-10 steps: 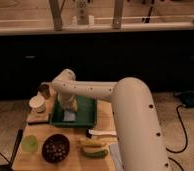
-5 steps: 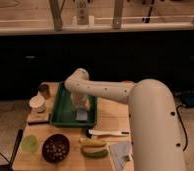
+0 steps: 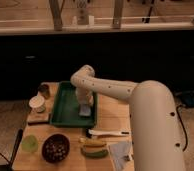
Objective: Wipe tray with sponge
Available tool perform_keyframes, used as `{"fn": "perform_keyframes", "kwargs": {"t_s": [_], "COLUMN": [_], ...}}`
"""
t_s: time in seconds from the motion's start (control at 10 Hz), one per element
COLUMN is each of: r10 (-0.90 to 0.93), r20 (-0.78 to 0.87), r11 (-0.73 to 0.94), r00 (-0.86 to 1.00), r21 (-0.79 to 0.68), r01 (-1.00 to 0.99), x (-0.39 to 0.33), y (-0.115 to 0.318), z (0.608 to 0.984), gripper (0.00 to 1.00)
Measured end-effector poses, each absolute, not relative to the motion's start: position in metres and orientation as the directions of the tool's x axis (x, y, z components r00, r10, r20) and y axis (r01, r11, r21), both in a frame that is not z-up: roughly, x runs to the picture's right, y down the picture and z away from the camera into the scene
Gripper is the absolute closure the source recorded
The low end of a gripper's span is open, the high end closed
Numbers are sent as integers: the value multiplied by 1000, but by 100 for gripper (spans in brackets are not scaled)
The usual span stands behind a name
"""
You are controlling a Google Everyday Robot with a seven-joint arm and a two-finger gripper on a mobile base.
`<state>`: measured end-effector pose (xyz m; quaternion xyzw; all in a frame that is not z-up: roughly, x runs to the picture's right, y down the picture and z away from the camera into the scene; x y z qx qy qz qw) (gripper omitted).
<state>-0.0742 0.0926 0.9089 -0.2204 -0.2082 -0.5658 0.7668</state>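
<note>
Nearest on the wooden table point(image 3: 108, 114) sit a dark bowl point(image 3: 55, 148) with something in it, a banana point(image 3: 92, 142), a folded cloth point(image 3: 121, 154) and a white utensil point(image 3: 109, 133). Beyond them lies the dark green tray point(image 3: 65, 107). The white robot arm point(image 3: 155, 120) reaches in from the right and bends down into it.

The gripper point(image 3: 84, 103) points down over the tray's near right part. The pale blue-grey sponge point(image 3: 84, 111) lies on the tray floor directly under it, touching it. The gripper is clamped on the sponge.

The wiping step appears to be in hand. The next move likely calls for pressing the sponge flat and drawing it across the unwiped floor towards the far left, inside the rim.

Left of the tray, a white cup point(image 3: 37, 103) stands on a small brown board point(image 3: 38, 118).
</note>
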Motion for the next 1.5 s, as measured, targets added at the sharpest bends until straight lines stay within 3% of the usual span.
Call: {"fn": "perform_keyframes", "kwargs": {"t_s": [0.4,0.7,1.0,1.5], "r10": [-772,-767,-774,-799], "r20": [621,637,626,583], "r11": [177,131,116,121], "r00": [138,83,97,148], "r21": [1,28,-10,-86], "r01": [984,991,993,989], "x": [-155,-177,-156,-57], "y": [115,132,131,103], "z": [902,887,879,888], "gripper": [97,97,97,97]}}
